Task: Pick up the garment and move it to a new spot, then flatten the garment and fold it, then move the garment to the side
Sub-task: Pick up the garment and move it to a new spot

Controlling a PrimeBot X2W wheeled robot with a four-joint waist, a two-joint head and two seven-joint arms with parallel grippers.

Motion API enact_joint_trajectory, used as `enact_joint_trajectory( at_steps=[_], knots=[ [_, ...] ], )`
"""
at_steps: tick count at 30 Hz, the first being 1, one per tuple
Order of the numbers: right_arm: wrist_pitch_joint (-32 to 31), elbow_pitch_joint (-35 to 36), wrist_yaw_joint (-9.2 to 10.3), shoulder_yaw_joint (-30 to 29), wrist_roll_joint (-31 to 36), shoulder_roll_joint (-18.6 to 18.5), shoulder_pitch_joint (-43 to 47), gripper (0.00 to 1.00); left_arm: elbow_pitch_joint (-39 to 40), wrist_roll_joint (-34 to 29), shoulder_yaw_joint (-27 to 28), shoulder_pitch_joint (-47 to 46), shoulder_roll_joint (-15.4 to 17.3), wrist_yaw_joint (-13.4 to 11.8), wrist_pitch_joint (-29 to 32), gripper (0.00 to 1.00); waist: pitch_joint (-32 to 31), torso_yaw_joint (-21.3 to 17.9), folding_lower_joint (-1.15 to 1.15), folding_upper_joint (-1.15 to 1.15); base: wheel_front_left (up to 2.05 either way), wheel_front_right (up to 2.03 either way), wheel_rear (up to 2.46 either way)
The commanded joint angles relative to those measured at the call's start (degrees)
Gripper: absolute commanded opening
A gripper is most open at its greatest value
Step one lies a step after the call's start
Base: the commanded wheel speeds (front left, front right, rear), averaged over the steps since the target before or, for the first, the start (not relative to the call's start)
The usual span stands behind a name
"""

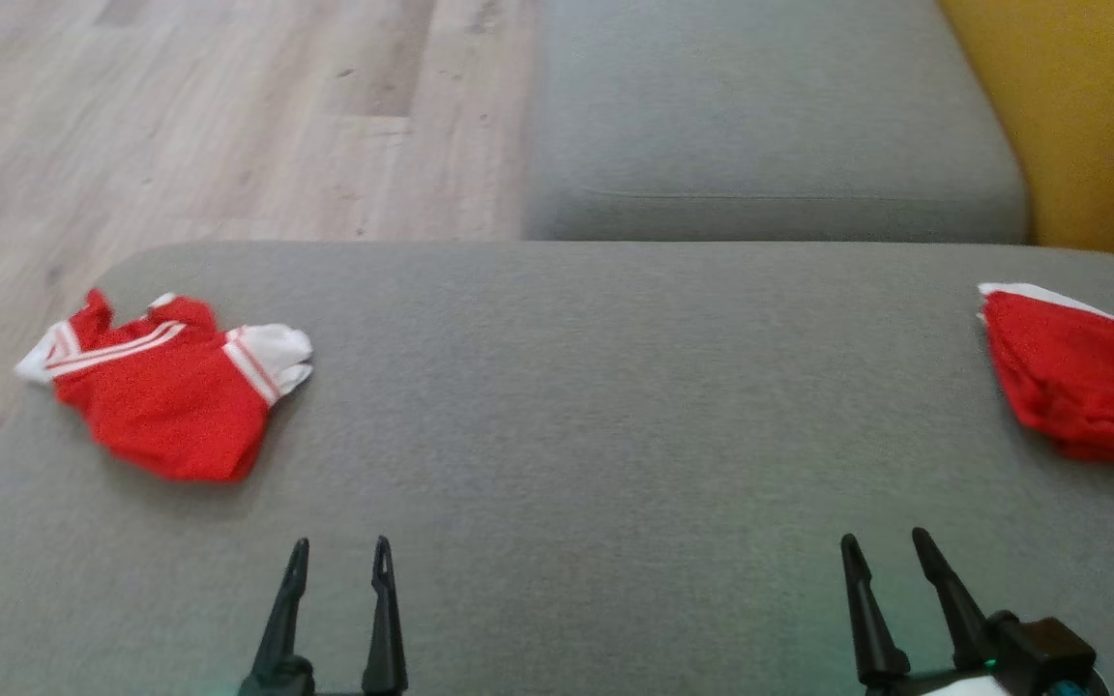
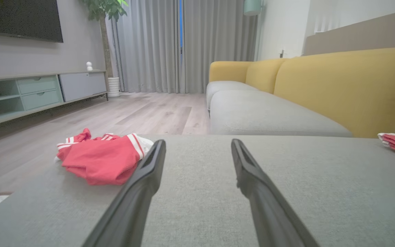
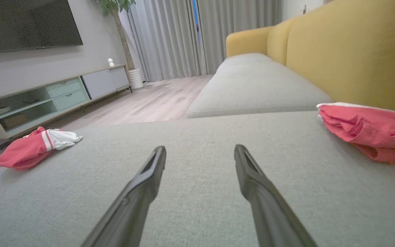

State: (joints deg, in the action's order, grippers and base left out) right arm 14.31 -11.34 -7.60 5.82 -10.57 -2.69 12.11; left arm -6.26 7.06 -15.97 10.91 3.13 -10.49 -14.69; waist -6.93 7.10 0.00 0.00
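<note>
On the wide grey cushion (image 1: 596, 387), near its left edge, the crumpled garment (image 1: 165, 396) lay bunched: red w/ white stripes and a white sleeve end poking toward the centre. It sat close to the drop to the wood floor (image 1: 180, 116), which is prob. why the task wants it carried to a new spot first. The middle of the cushion gave far more bare room to spread and fold.

At the opposite, right edge a second red garment (image 1: 1079, 387) rested in what looked like a folded stack w/ white trim on top. The frame cut part of it off, so I can't be sure it was fully folded. My read: that one was already done and parked aside, and the left one was the piece to work on.

The left gripper (image 1: 340, 546) was at the near edge of the cushion, fingers spread wide w/ nothing between them. In its wrist view the garment lay ahead and to the left of the fingers, apart from them. The right gripper (image 1: 884, 537) was likewise at the near right, jaws wide and empty, the folded piece ahead-right of it and not touching.

Both pointed fwd, approx. symmetric: a ready pose that left the centre free as work area. No step of the task looked begun. The left arm was the nearer one for the 1st pick, and the loose bunch should offer a raised fold to pinch.
</note>
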Motion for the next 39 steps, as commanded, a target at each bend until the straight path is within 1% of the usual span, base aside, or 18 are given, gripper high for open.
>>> enact_joint_trajectory(
  at_steps=[1, 8, 9, 16, 21, 24, 28, 31, 36, 39],
  knots=[
    [0.69, 2.24, 0.11, 1.7, -0.28, -0.3, -2.43, 1.0, 2.38, -0.41, 2.52, -3.09, -0.25, 0.21, -0.3, 1.0, 0.67, 2.73, 0.0, 0.0, 0.0, 0.0, 0.0],
    [0.69, 2.34, 0.11, 3.25, -1.28, -0.22, -3.67, 1.0, 3.28, -1.02, 3.76, -3.74, -0.25, 0.55, -0.3, 1.0, 1.98, 9.6, 0.0, 0.0, 0.0, 0.0, 0.0],
    [0.69, 2.34, 0.11, 3.25, -1.28, -0.22, -3.67, 1.0, 3.28, -1.02, 3.76, -3.74, -0.25, 0.55, -0.3, 1.0, 1.98, 9.6, 0.0, 0.0, 0.0, 0.0, 0.0],
    [0.69, 2.23, 0.11, 4.47, -2.19, -0.2, -4.59, 1.0, 3.67, -1.33, 4.94, -4.02, -0.25, 0.8, -0.31, 1.0, 2.78, 15.33, 0.0, 0.0, 0.0, 0.0, 0.0],
    [0.69, 2.12, 0.11, 4.6, -2.4, -0.2, -5.05, 1.0, 3.9, -1.33, 5.25, -4.43, -0.25, 0.87, -0.31, 1.0, 3.19, 17.99, 0.0, 0.0, 0.0, 0.0, 0.0],
    [0.69, 2.12, 0.11, 4.59, -2.39, -0.2, -5.16, 1.0, 3.93, -1.26, 5.44, -4.64, -0.25, 0.9, -0.31, 1.0, 3.42, 18.88, 0.0, 0.0, 0.0, 0.0, 0.0],
    [0.69, 2.08, 0.11, 4.57, -1.98, -0.2, -5.28, 1.0, 4.02, -1.05, 5.79, -5.1, -0.25, 0.91, -0.31, 1.0, 4.14, 19.11, 0.0, 0.0, 0.0, 0.0, 0.0],
    [0.69, 2.16, 0.11, 4.39, -1.28, -0.2, -5.16, 1.0, 4.17, -1.87, 6.28, -7.21, -0.09, 1.58, -0.31, 1.0, 5.16, 19.1, 0.0, 0.0, 0.0, 0.0, 0.0],
    [0.69, 2.34, 0.11, 4.87, 0.27, -0.51, -5.36, 1.0, 3.55, -2.97, 7.54, -15.28, 1.62, 3.69, -0.31, 1.0, 8.32, 18.83, 0.0, 0.0, 0.0, 0.0, 0.0],
    [0.69, 3.02, 0.11, 5.06, 1.1, -2.42, -6.9, 1.0, 1.91, -2.97, 8.4, -23.03, 2.84, 5.25, -0.31, 1.0, 13.07, 18.59, 0.0, 0.0, 0.0, 0.0, 0.0]
  ],
)
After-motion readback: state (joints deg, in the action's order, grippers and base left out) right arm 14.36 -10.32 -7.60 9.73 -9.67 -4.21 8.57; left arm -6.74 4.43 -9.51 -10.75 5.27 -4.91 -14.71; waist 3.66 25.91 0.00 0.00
